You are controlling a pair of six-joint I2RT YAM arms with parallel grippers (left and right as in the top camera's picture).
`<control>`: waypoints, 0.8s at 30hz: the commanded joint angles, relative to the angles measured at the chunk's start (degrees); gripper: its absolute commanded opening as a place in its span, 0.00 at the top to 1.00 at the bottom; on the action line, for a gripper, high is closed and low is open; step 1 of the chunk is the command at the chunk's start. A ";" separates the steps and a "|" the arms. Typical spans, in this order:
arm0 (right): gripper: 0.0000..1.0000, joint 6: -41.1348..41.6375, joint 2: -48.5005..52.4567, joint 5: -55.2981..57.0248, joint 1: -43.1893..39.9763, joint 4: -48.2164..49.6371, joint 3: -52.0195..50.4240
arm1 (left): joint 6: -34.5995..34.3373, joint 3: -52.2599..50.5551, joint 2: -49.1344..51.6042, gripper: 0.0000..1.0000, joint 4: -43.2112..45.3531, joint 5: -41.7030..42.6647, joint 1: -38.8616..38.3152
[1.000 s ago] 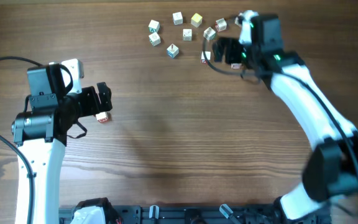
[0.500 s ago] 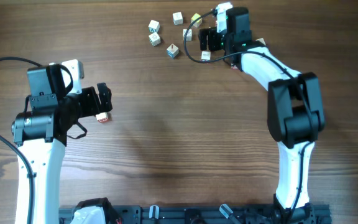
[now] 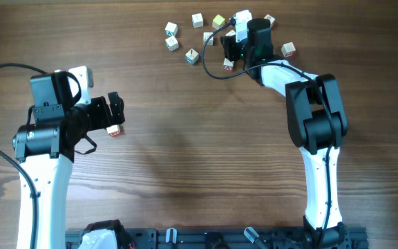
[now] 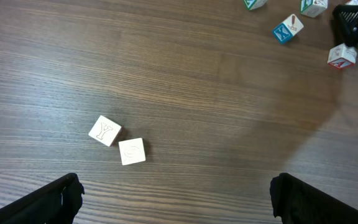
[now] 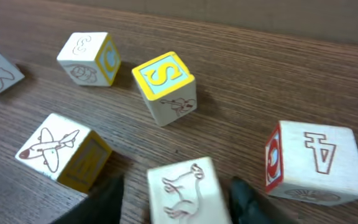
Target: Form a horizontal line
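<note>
Right claw [image 5: 179, 200] straddles an animal-marked cube [image 5: 186, 185], grip unclear; left claw [image 4: 176, 186] gapes wide.

Light was even, soft and fairly bright, from above; no glare on the wooden table [image 3: 185, 159]. The left wrist view had a faint broad shadow darkening the wood at right. Overhead was sharp. The right wrist close-up was softer: S block [image 5: 165, 87] crisp, right gripper [image 5: 180, 205] just dark blurred fingers [image 5: 115, 200].
</note>
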 commanded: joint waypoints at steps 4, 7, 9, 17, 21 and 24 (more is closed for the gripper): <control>0.77 2.82 1.79 -1.57 0.33 0.94 1.99 | -0.52 0.70 0.00 0.00 0.09 -0.33 0.44; 0.81 5.31 0.28 -1.64 0.33 0.55 2.16 | -0.52 0.70 0.00 0.00 0.09 -0.33 0.44; 0.83 5.75 -1.42 -1.99 0.35 -0.48 2.16 | -0.52 0.70 0.00 0.00 0.48 -0.33 0.44; 0.88 9.05 -14.45 -6.40 1.49 -15.78 2.14 | -9.29 0.70 -0.07 0.00 3.17 -14.19 2.45; 0.92 13.53 -20.39 -6.49 3.61 -25.11 2.14 | -15.63 0.70 -0.07 0.00 3.19 -17.66 10.03; 0.94 17.42 -22.75 -6.49 6.29 -33.24 2.14 | -19.67 0.70 -0.07 0.00 3.37 -14.45 17.94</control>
